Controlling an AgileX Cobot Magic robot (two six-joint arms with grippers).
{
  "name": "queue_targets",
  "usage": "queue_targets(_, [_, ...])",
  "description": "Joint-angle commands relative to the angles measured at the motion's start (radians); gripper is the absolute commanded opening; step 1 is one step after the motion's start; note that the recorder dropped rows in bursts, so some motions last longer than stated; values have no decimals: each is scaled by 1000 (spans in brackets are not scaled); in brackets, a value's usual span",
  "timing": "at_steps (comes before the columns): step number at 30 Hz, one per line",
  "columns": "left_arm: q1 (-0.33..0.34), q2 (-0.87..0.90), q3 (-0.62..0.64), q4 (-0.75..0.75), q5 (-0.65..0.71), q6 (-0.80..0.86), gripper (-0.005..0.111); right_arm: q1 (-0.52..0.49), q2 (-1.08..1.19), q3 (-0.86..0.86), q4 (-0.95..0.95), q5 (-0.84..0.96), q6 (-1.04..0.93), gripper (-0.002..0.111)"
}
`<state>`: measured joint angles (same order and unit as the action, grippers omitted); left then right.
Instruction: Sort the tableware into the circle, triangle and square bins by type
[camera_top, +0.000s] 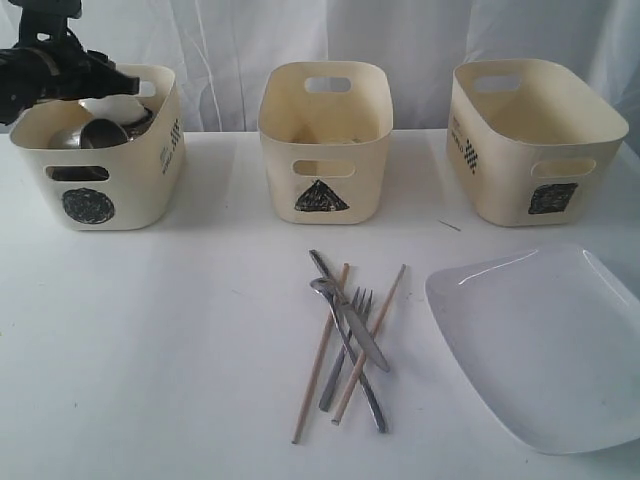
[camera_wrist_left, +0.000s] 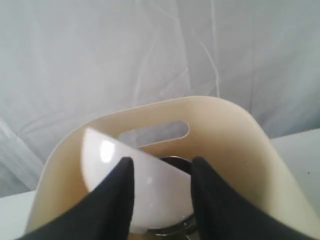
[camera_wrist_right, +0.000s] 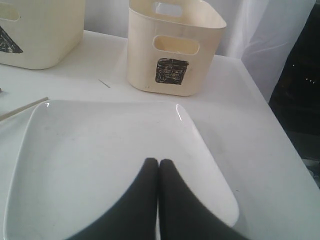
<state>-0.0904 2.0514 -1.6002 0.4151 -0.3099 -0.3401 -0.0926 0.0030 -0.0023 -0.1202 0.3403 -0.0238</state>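
My left gripper (camera_top: 70, 72) hovers over the circle bin (camera_top: 100, 190). In the left wrist view the left gripper (camera_wrist_left: 162, 162) is open, its fingers apart in front of the tilted white bowl (camera_wrist_left: 155, 192), which lies in the circle bin (camera_wrist_left: 235, 135) on steel pieces (camera_wrist_left: 175, 160). A steel bowl (camera_top: 50, 130) and a mug (camera_top: 105, 130) show inside that bin. My right gripper (camera_wrist_right: 158, 162) is shut, empty, above the white squarish plate (camera_wrist_right: 100, 150). On the table between the bins and the front edge lie the knife (camera_top: 352, 325), fork (camera_top: 348, 355), spoon (camera_top: 322, 287) and two chopsticks (camera_top: 318, 360).
The triangle bin (camera_top: 325, 180) stands at the back middle and the square bin (camera_top: 530, 150) at the back right. The plate (camera_top: 550, 340) lies at the front right, near the table's edge. A white curtain hangs behind the bins.
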Motion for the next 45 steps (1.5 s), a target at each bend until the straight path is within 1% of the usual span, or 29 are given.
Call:
queue_targets(1, [-1,-60,-8,9,29,-31,49,3,-3,2,-9,-5,-6,0])
queue_targets(3, [-1,-108,-8,9,84,-31,48,3,-3,2,-9,-5,-6,0])
queue_targets(5, [-1,-184,-8,9,228,-31,47,3,-3,2,-9,-5,-6,0])
queue_targets(6, [-1,-226,-8,-7,329,-31,43,3,-3,2,-9,-5,-6,0])
queue_targets(7, [-1,-268,-8,-18,427,-31,36,3,-3,2,-9,-5,-6,0])
queue_targets(8, [-1,-298,-3,-18,495,-31,28,3,-3,2,-9,-5,-6,0])
queue_targets(9, [8,-333,6,-18,556,-31,16,3,-3,2,-9,-5,-6,0])
queue_targets(10, [15,-365,23,-20,586,-31,4,3,-3,2,-9,-5,-6,0])
queue_targets(11, [24,-390,42,-25,590,-31,0,3,-3,2,-9,-5,-6,0])
queue_targets(14, [58,-496,159,-78,586,-31,0,3,-3,2,-9,-5,-6,0])
queue_targets(16, [86,-594,292,-131,553,-31,0,3,-3,2,-9,-5,-6,0])
queue_targets(17, [98,-641,360,-153,506,-31,0,3,-3,2,-9,-5,-6,0])
queue_targets(20, [125,-848,651,-167,263,-25,0,3,-3,2,-9,-5,-6,0])
queue_targets(22, [128,-1019,868,-162,65,-11,0,3,-3,2,-9,-5,-6,0])
queue_targets(23, [128,-1104,965,-162,-7,-13,0,3,-3,2,-9,-5,-6,0])
queue_targets(25, [128,-1241,1118,-160,-47,-11,0,3,-3,2,-9,-5,-6,0])
queue_targets(26, [128,-1310,1176,-160,-28,-11,0,3,-3,2,-9,-5,-6,0])
queue_targets(28, [128,-1419,1250,-160,57,19,0,3,-3,2,-9,-5,-6,0])
queue_targets(31, [128,-1514,1313,-162,208,25,0,3,-3,2,-9,-5,-6,0])
queue_targets(35, [128,-1574,1325,-162,465,22,0,3,-3,2,-9,-5,-6,0])
queue_targets(36, [128,-1574,1325,-162,557,22,0,3,-3,2,-9,-5,-6,0])
queue_targets(38, [128,-1574,1325,-162,641,25,0,3,-3,2,-9,-5,-6,0])
queue_targets(43, [128,-1574,1325,-160,654,25,0,3,-3,2,-9,-5,-6,0])
queue_targets(44, [128,-1590,1326,-157,688,26,0,3,-3,2,-9,-5,-6,0])
queue_targets(45, [128,-1649,1326,-153,759,29,0,3,-3,2,-9,-5,-6,0])
